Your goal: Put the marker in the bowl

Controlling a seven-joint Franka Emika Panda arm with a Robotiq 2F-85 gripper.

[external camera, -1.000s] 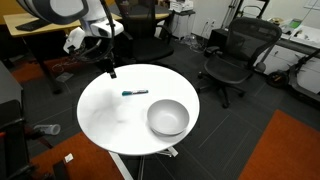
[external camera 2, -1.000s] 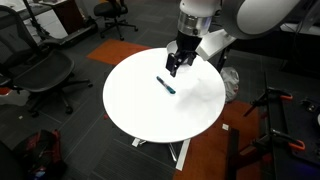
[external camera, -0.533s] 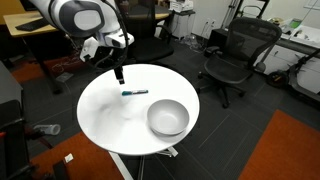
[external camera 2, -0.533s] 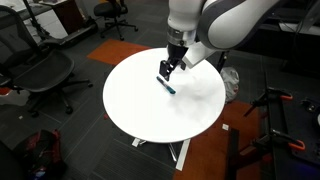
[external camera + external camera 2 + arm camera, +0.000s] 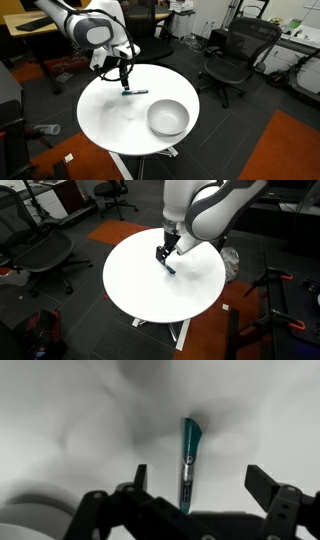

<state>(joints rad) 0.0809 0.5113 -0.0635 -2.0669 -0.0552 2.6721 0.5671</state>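
Below the wide-open jaws of the gripper (image 5: 200,488), marker (image 5: 188,458) lies flat on the white round table (image 5: 105,118), nothing grasped. Gripper hangs low right over marker in both exterior views; contact can't be told. Bowl (image 5: 167,118) upright on same table, near marker, apart. Office chair (image 5: 236,55) beyond.

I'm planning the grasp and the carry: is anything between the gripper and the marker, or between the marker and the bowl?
Nothing visible. The open gripper hangs right over the marker, and only bare table lies between it and the bowl.
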